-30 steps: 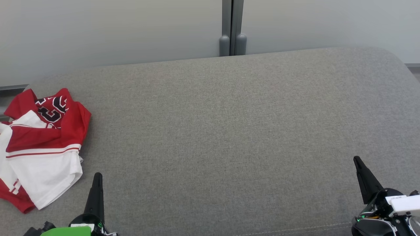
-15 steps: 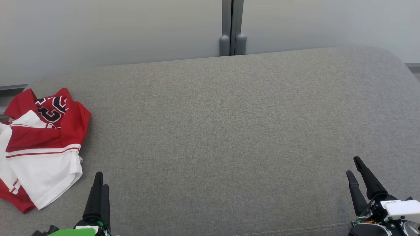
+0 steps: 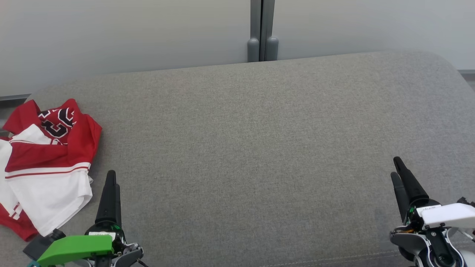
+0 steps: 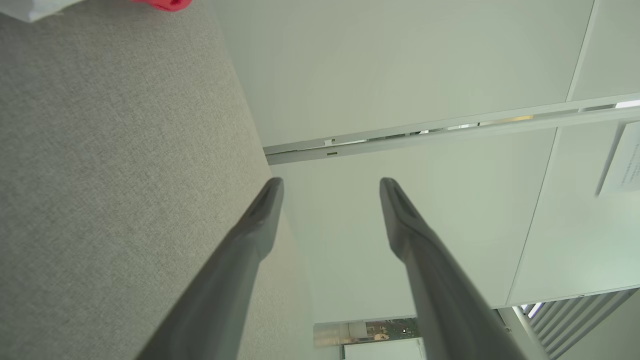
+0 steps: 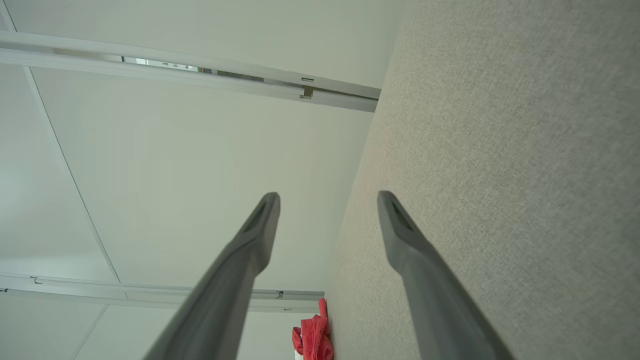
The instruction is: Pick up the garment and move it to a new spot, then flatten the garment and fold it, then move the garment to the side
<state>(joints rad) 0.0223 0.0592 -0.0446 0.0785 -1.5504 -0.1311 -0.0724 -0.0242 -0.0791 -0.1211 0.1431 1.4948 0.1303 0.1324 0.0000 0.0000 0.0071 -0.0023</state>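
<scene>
Head camera above grey cushion (image 3: 259,129), wrist cameras rolled sideways, low along it, facing wall (image 4: 400,60)

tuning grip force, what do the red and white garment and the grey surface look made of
Garment: seemingly thin, smooth synthetic jersey cloth; it lies in soft rumpled folds with printed lettering, fibre unclear. Grey surface: matte woven upholstery fabric, with visible flecked weave and a stitched seam; rounded corners suggest padding.

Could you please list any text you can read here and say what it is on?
Garment: dark lettering on the red part, crumpled, unreadable.
Tags on left gripper and right gripper: too small to read.
Wall notice: blurred, unreadable.
</scene>
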